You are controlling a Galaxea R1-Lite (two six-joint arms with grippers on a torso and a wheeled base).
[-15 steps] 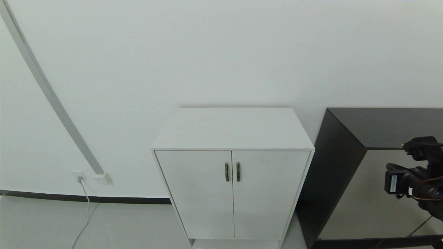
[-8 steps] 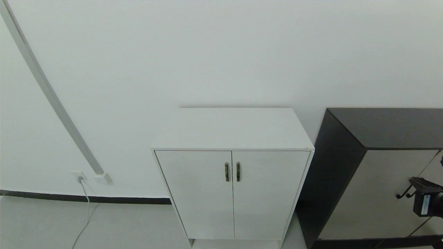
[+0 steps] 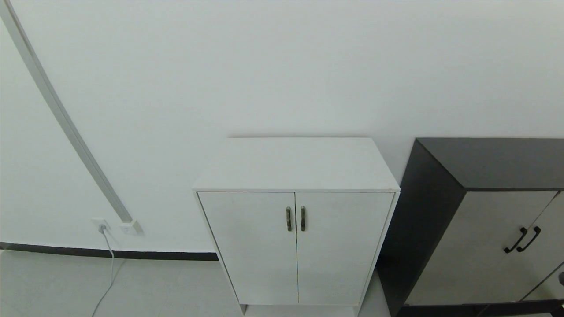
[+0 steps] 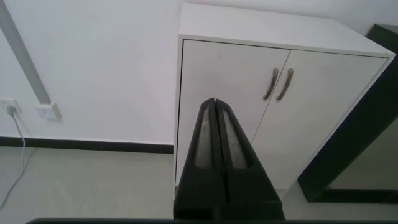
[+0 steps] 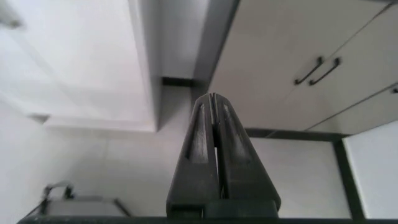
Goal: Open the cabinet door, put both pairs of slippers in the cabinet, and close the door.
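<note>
A white two-door cabinet (image 3: 296, 229) stands against the wall, both doors closed, with two grey handles (image 3: 295, 219) side by side at the middle seam. In the left wrist view the same cabinet (image 4: 280, 106) lies ahead, and my left gripper (image 4: 215, 102) is shut with nothing in it, well short of the doors. My right gripper (image 5: 213, 98) is shut and empty, held high above the floor in front of the dark cabinet (image 5: 298, 56).
A dark cabinet (image 3: 480, 220) with pale doors and black handles (image 3: 522, 239) stands right beside the white one. On the left a wall socket (image 3: 102, 226) has a cable running down to the floor, and a slanted conduit (image 3: 61, 116) crosses the wall.
My right arm, seen at the right edge of the head view before the dark cabinet, has moved out of that view, uncovering the black handles. The white cabinet stays closed.
</note>
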